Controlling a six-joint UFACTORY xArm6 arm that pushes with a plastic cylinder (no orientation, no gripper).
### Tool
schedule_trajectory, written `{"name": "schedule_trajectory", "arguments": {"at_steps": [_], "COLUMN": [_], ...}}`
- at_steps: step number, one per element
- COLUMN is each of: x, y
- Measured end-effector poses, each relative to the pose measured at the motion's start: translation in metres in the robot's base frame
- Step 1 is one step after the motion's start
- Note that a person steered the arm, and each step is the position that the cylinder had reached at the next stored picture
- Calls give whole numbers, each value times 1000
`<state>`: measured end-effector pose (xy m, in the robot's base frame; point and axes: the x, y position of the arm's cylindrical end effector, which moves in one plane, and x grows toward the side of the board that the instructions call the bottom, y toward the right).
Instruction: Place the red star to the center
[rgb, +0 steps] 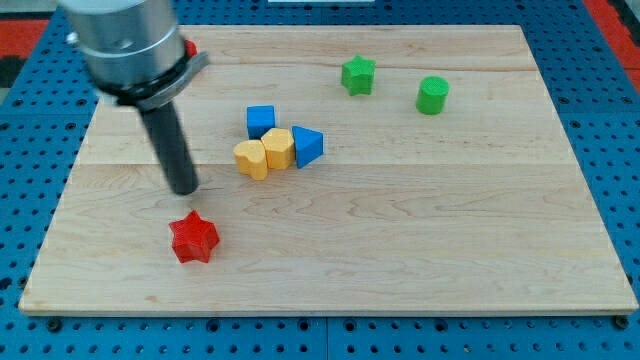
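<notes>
Nearest the camera: red plastic star block (193, 238), lying flat on the pale wooden bench (420, 250), toward the view's bottom left, well off the board's middle. It sits alone, apart from every other block.

Our tip (184, 189), the lower end of the straight dark rod, is just above the red star toward the view's top, slightly to its left; near it, with a small gap, not touching as far as we can tell. No fingers on this rig, just the rod, so nothing is held.

Mid-board, left of centre, a tight cluster: blue cube block (260, 121) at the top, below it two yellow blocks, a rounded yellow block on the left (251, 158) and a yellow block on the right (278, 148), touching each other. A blue wedge-like block (307, 146) touches the right yellow one.

View's top right: green star block (358, 74) and green cylinder block (432, 95), near each other but apart, well away from the cluster.

Blue pegboard surface (615, 110) surrounds the bench.
</notes>
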<state>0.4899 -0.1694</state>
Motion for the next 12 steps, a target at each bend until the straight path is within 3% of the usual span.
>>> {"name": "schedule_trajectory", "arguments": {"at_steps": [1,2,5,8,10,12], "x": [36,58,45,70,6,29], "y": [-34,15,296,346,355,387]}}
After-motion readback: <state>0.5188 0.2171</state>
